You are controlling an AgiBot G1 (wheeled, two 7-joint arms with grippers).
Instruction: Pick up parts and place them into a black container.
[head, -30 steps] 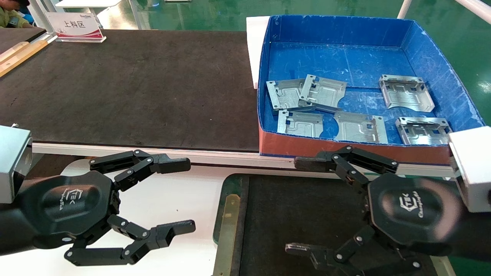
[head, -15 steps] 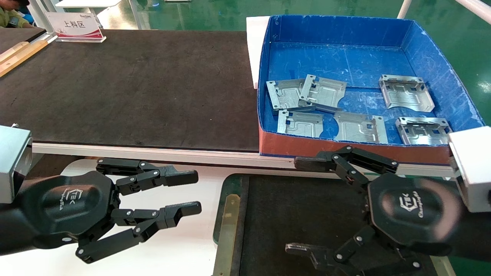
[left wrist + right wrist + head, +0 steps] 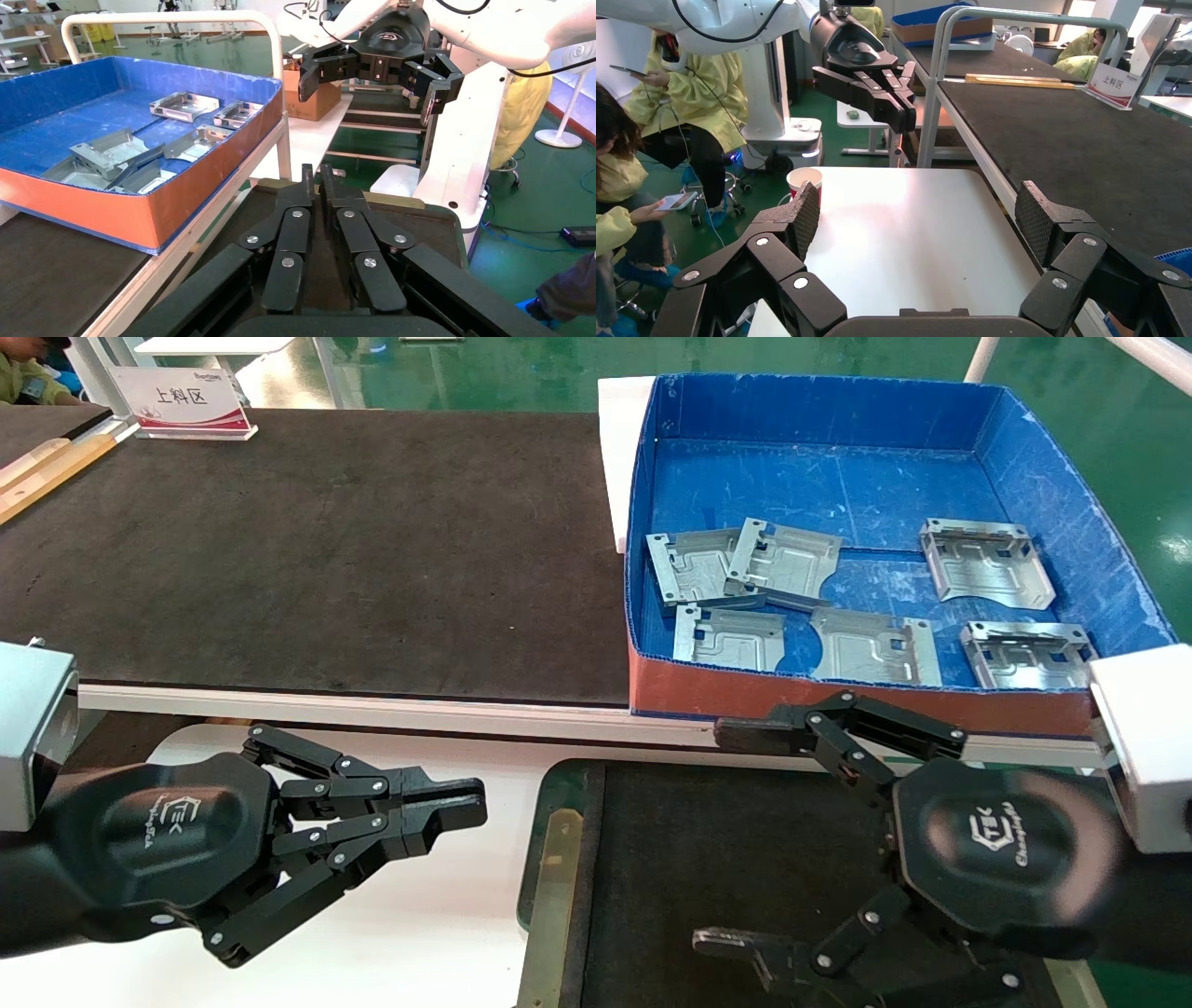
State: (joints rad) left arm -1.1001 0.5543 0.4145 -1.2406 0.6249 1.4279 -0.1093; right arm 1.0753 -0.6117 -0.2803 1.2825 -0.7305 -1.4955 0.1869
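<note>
Several silver-grey parts lie in the blue box, among them one at the near left (image 3: 731,637), one at the near middle (image 3: 875,646) and one at the far right (image 3: 987,561); they also show in the left wrist view (image 3: 112,151). The black container (image 3: 562,775) lies at the near centre, with nothing seen in it. My left gripper (image 3: 466,803) is shut and empty over the white table, left of the container; its own view shows the jaws together (image 3: 316,175). My right gripper (image 3: 726,840) is open and empty above the container's floor, its pads wide apart (image 3: 919,210).
The deep blue box (image 3: 838,696) with a red-brown front stands behind the container, on the long black mat-covered table (image 3: 326,551). A white table (image 3: 438,915) lies under my left gripper. A paper cup (image 3: 805,179) stands at its far edge. People sit beyond (image 3: 687,91).
My left gripper's fingers have closed from wide open to shut, with nothing between them. The right arm and the parts have not moved.
</note>
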